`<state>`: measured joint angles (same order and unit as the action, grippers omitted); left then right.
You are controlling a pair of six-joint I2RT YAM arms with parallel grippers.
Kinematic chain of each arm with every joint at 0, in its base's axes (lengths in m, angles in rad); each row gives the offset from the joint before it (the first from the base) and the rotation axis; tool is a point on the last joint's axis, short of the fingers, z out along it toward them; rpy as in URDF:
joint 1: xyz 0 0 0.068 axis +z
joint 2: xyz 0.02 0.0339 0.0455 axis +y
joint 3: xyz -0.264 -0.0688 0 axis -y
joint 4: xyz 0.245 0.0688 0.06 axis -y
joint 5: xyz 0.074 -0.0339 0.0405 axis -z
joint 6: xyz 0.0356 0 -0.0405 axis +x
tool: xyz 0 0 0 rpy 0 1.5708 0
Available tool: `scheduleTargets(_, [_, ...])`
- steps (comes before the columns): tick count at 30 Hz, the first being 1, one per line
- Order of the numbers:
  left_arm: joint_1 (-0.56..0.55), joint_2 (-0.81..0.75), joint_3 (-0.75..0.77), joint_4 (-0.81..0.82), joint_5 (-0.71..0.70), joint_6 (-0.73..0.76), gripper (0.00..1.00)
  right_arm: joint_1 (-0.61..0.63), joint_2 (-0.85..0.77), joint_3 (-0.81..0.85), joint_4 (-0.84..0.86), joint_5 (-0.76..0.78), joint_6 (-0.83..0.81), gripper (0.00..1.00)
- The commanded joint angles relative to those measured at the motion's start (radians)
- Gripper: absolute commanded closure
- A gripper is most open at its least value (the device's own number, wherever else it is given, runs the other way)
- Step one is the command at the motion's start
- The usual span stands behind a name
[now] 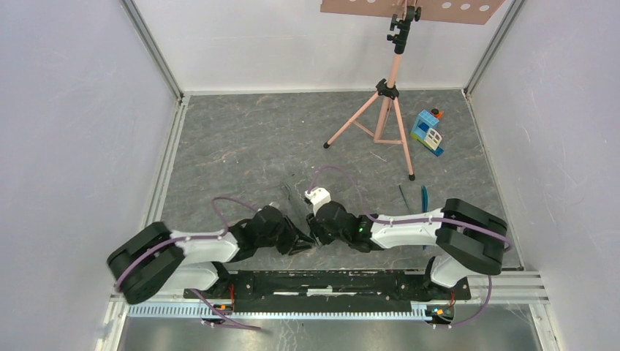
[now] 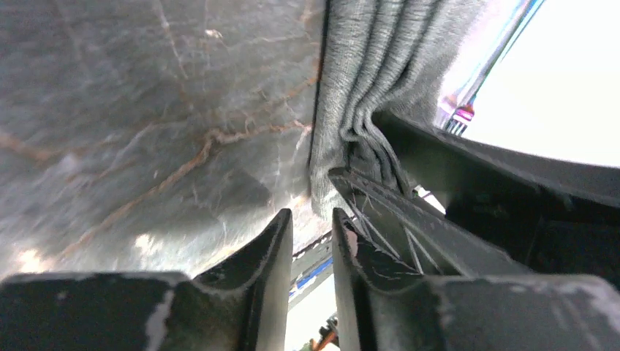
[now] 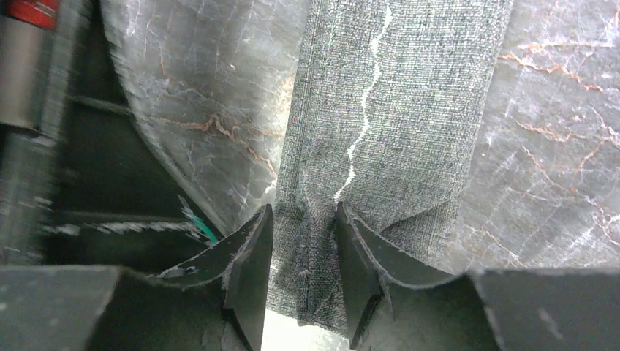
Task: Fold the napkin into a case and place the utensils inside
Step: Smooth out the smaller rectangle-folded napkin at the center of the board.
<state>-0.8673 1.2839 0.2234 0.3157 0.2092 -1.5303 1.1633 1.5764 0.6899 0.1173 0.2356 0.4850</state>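
Observation:
The dark grey napkin (image 1: pixel 295 197) lies folded into a narrow strip (image 3: pixel 402 95) on the marbled floor, running away from the two grippers. Its near end sits bunched between the parted fingers of my right gripper (image 3: pixel 303 212), with a sliver of light beside the left finger. My left gripper (image 2: pixel 311 216) is right beside it, fingers slightly apart with nothing between them; it sees the napkin's (image 2: pixel 365 73) gathered folds running into the right gripper's dark fingers (image 2: pixel 409 219). Both grippers meet at the middle near edge (image 1: pixel 311 235). Slim blue utensils (image 1: pixel 424 197) lie on the floor to the right.
A pink tripod stand (image 1: pixel 393 110) stands at the back centre. A blue-and-white toy block house (image 1: pixel 428 131) sits at the back right. White walls close in the floor on three sides, and a black rail (image 1: pixel 329 281) runs along the near edge.

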Motion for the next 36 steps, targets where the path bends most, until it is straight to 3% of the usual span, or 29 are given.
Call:
scheduleTargets(1, [0.018, -0.238, -0.022, -0.185, -0.118, 0.152, 0.63, -0.031, -0.079, -0.068, 0.056, -0.124, -0.003, 0.53])
scheduleTargets(5, [0.128, -0.453, 0.006, -0.372, -0.109, 0.243, 0.63, -0.039, -0.127, -0.107, 0.108, -0.185, -0.014, 0.49])
scheduleTargets(8, [0.282, -0.471, 0.032, -0.349, 0.013, 0.304, 0.7, -0.04, -0.135, -0.124, 0.139, -0.209, -0.025, 0.51])
scheduleTargets(10, [0.353, -0.4, 0.067, -0.256, 0.111, 0.328, 0.76, -0.041, -0.118, -0.121, 0.138, -0.216, -0.026, 0.54])
scheduleTargets(14, [0.372, -0.143, 0.213, -0.139, 0.246, 0.402, 0.88, -0.041, -0.097, -0.133, 0.166, -0.227, -0.024, 0.62])
scheduleTargets(18, [0.373, 0.032, 0.296, -0.091, 0.215, 0.464, 0.92, -0.042, -0.079, -0.138, 0.168, -0.208, -0.03, 0.68])
scheduleTargets(24, [0.403, 0.284, 0.409, -0.157, 0.154, 0.579, 0.94, -0.044, -0.04, -0.172, 0.189, -0.21, -0.034, 0.76])
scheduleTargets(31, [0.416, 0.399, 0.489, -0.231, 0.107, 0.678, 0.95, -0.048, -0.129, -0.279, 0.094, -0.097, -0.068, 0.8])
scheduleTargets(36, [0.41, 0.41, 0.547, -0.275, 0.154, 0.732, 0.94, -0.075, -0.23, -0.339, 0.019, -0.052, -0.217, 0.8])
